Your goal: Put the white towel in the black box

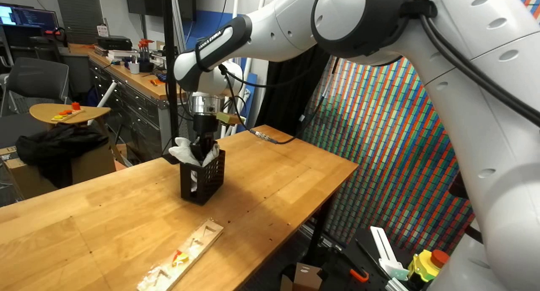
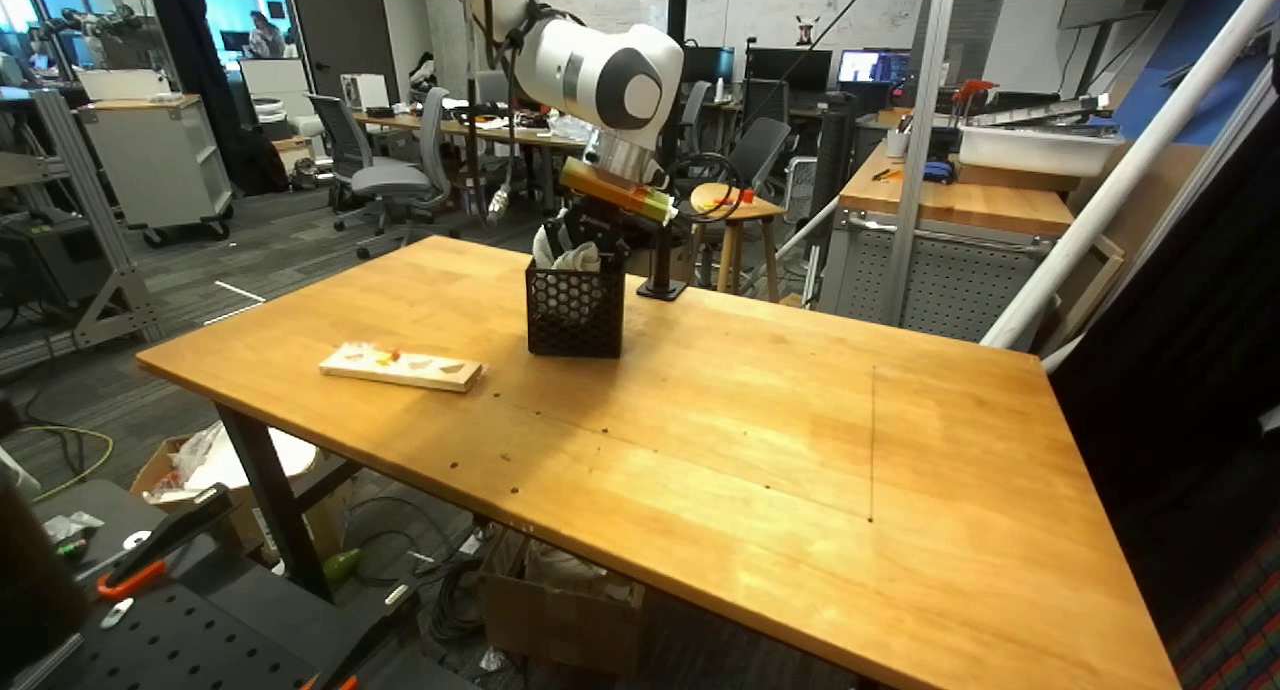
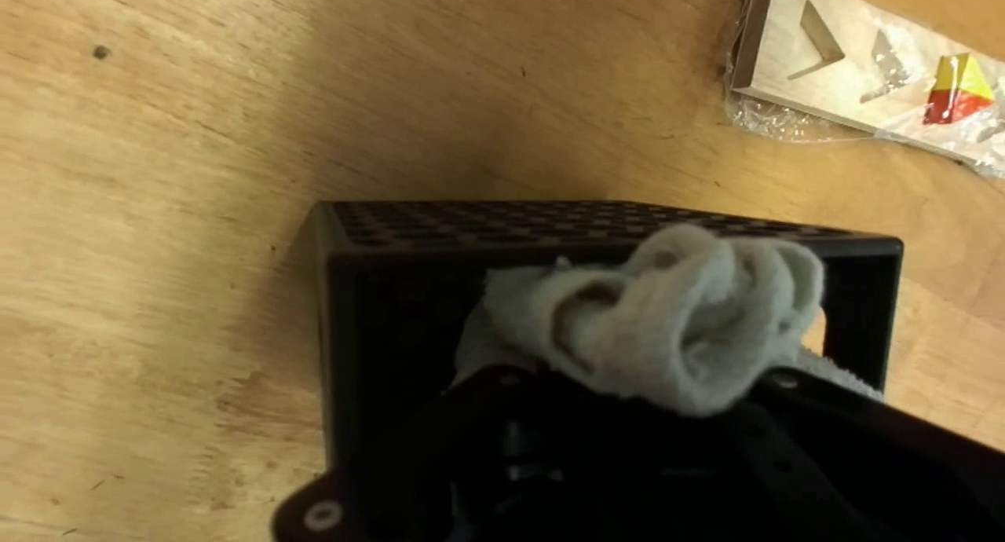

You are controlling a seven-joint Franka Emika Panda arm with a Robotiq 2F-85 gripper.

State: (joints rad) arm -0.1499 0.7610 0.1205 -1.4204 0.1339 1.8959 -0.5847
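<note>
Nearest the wrist: gripper [image 1: 202, 150] pointing down among folds of the white towel [image 3: 699, 314], fingertips hidden, so cannot tell whether they pinch cloth. Towel bunched in the mouth of the black box [image 3: 440, 251], partly inside, partly above the rim; box upright on the wooden tabletop [image 3: 196, 173], plastic-wrapped board [image 3: 852, 59] lying apart. Beyond, in an exterior view: stool [image 1: 96, 112] bearing a red piece [image 1: 76, 106].
</note>
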